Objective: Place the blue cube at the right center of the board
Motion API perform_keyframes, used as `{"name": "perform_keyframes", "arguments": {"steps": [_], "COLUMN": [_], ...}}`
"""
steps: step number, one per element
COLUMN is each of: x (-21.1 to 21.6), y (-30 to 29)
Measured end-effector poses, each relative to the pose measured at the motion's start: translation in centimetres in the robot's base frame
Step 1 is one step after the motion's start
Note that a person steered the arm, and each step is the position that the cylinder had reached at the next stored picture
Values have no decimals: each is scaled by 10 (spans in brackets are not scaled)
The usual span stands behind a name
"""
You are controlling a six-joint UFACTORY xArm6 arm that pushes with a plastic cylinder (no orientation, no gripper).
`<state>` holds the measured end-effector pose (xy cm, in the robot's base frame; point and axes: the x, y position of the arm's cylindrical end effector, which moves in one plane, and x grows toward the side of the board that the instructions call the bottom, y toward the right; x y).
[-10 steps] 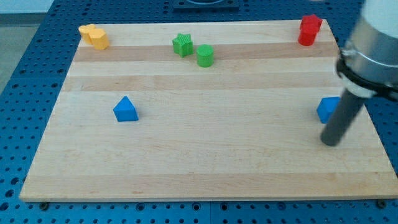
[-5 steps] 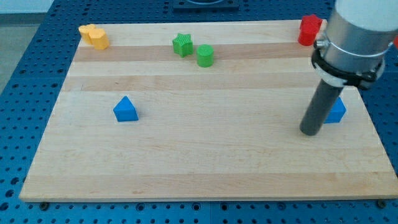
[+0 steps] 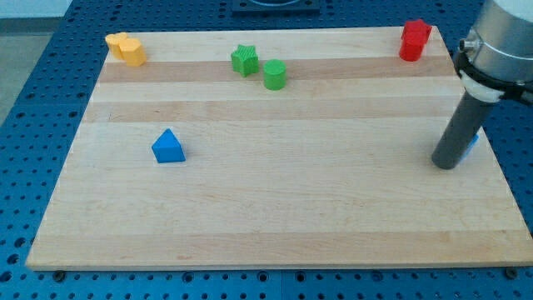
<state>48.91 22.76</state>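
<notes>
tip against blue cube — right edge.

This looks like a robotics lab bench. My wooden tabletop, a pale board of glued strips, lies on a blue metal plate drilled with a regular grid of holes, the kind of perforated mounting base used for fixing test rigs. At the far edge a grey floor and a dark fixture show. On the board sit small plastic blocks in plain primary colours, such as the blue triangular block, laid out as test pieces rather than household goods.
</notes>
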Motion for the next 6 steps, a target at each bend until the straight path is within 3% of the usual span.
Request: {"name": "perform_keyframes", "arguments": {"steps": [4, 6], "x": [-24, 46], "y": [3, 35]}}
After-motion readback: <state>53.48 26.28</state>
